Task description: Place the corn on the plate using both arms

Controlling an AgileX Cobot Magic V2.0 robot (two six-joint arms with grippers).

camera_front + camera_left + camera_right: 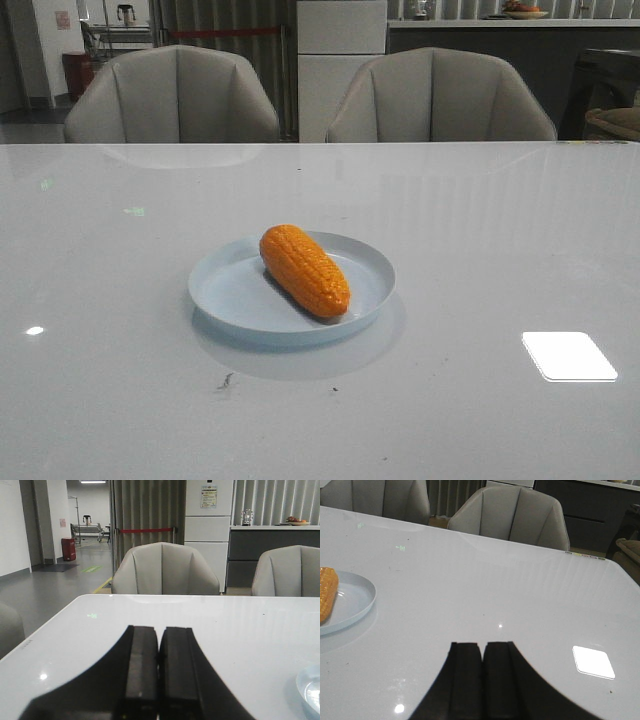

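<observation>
Item: corn (pixel 304 270), orange, kernelled, lying diagonally inside the plate (pixel 228 298), fat end toward the far rim, tapered tip toward the near rim; resting on the plate floor, no part overhanging. Plate: pale blue, round, on the white table (pixel 480 220), the landmark for all else. Left gripper (pixel 159 667): nearly closed, pads slightly apart, empty, well apart from the plate. Right gripper (pixel 482 675): likewise nearly closed, holding nothing, well away from the plate. Status: placement appears done; nothing evidently remains but keeping clear. Views: the front view shows corn and plate whole but neither gripper; the right wrist view shows a slice of both; the left wrist view shows only a plate edge, no corn.
</observation>
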